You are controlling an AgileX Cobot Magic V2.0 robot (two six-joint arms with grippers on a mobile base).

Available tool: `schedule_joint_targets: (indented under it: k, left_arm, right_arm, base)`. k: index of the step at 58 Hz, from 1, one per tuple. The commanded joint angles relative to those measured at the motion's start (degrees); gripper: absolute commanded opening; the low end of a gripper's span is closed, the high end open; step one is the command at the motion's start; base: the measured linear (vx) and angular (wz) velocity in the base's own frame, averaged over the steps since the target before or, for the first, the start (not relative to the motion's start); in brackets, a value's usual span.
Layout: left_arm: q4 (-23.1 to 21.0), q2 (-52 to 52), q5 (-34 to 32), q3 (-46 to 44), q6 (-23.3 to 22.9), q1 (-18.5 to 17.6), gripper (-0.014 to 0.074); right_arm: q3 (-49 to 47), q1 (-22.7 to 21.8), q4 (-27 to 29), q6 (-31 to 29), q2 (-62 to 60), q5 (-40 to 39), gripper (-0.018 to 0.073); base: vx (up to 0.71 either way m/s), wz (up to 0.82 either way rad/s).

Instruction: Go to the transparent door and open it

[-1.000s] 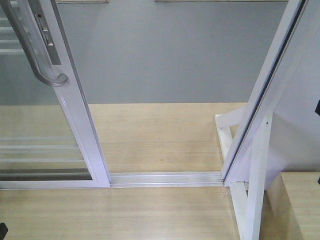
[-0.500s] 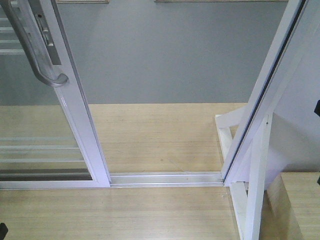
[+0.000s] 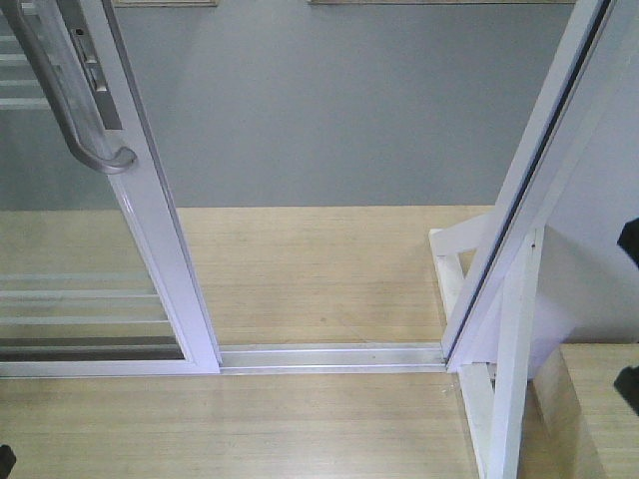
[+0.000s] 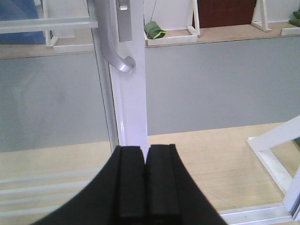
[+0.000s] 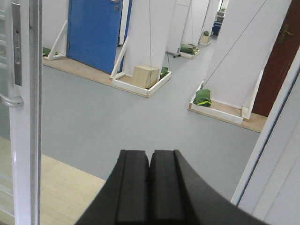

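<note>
From the front-facing view, the transparent door (image 3: 90, 249) is standing at nine o'clock, its grey handle (image 3: 70, 100) up at ten o'clock, with a wide gap along the floor track (image 3: 329, 356) between it and the frame post (image 3: 529, 190) at three o'clock. The door is sitting just where it did a second ago; only dark shapes are growing at the right edge, probably the right arm moving, so the opening looks finished.

The left wrist view is showing the left gripper (image 4: 146, 187) at six o'clock with jaws pressed together, holding nothing, the door's edge directly ahead at twelve.

The right wrist view is showing the right gripper (image 5: 150, 187) at six o'clock, jaws likewise together and empty, the door at nine o'clock.
</note>
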Motion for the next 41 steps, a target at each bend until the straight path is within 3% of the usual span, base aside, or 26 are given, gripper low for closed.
schedule_joint_targets:
  k: [1,9,13,18,26,41]
  left_arm:
    - [-0.21,-0.74,-3.99,1.28,-0.09,-0.17,0.0000]
    - [-0.21,-0.74,-3.99,1.28,-0.09,-0.17,0.0000]
    - [-0.21,-0.74,-3.99,1.28,-0.09,-0.17,0.0000]
    - [-0.12,-0.74,-4.00,1.28,-0.09,-0.17,0.0000]
    - [-0.12,-0.74,-4.00,1.28,-0.09,-0.17,0.0000]
    - [-0.18,-0.74,-3.99,1.28,-0.09,-0.17,0.0000]
  right_arm:
    - [7.27,-0.24,0.01,-0.39,-3.48,-12.46,-0.0001]
    - [21.11,-0.24,0.06,-0.39,-10.71,-16.87,-0.0001]
    - [19.94,-0.45,0.08,-0.39,-13.60,-6.60,-0.0001]
    - [20.17,-1.51,0.08,-0.39,-16.63,-0.38,-0.0001]
    - [20.65,-5.17,0.01,-0.39,-20.09,3.23,-0.0001]
    - [20.65,-10.34,-0.12,-0.39,-19.92,3.11,-0.0001]
  base:
    - [0.00,0.00]
    - [0.00,0.00]
    - [0.00,0.00]
    - [0.00,0.00]
    - [0.00,0.00]
    - [0.00,0.00]
